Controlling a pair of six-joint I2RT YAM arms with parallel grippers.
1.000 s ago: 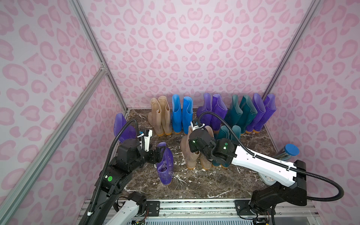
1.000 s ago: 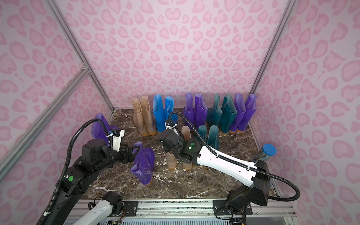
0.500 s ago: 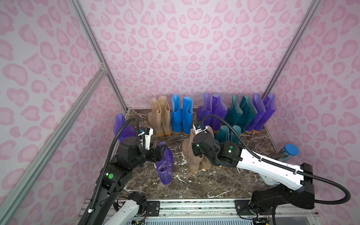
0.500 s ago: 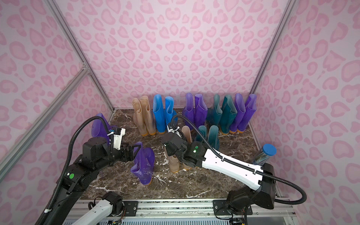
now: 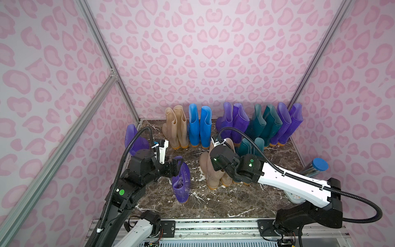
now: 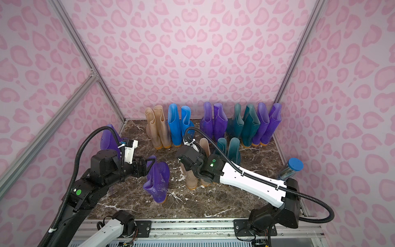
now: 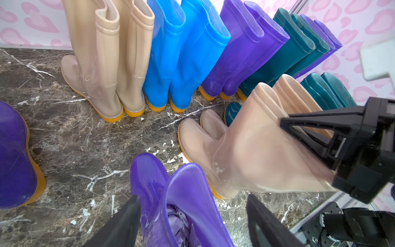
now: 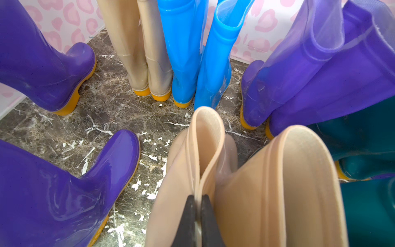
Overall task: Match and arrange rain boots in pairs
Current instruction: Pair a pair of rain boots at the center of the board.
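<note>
1. Since a second ago, the right arm's elbow has swung out toward the front rail. The beige boot (image 8: pixel 179 181) has shifted slightly that way with it. The left arm and the purple boot (image 5: pixel 181 184) look unmoved.
2. Right gripper (image 8: pixel 198 196): fingers are pressed together on the beige boot's collar. The rim is squeezed into a narrow loop beyond the fingertips. The sole is down on the marble floor (image 5: pixel 224 198).
3. Left gripper (image 7: pixel 192 196): fingers are spread wide and straddle the purple boot's collar. One finger is right against the shaft and the other is clear of it, so there is no grip.
4. A second beige boot (image 8: pixel 288 181) stands just beside the closed fingers, touching the held one. The teal pair (image 5: pixel 250 147) is beyond it.
5. Materials: the boots are glossy soft rubber, with the purple and beige ones translucent. The soles are orange-tan and the collars have a woven-textured lining. Crumpled stuffing shows inside the purple boot's shaft. The floor is dark brown marble with white veins.
</note>
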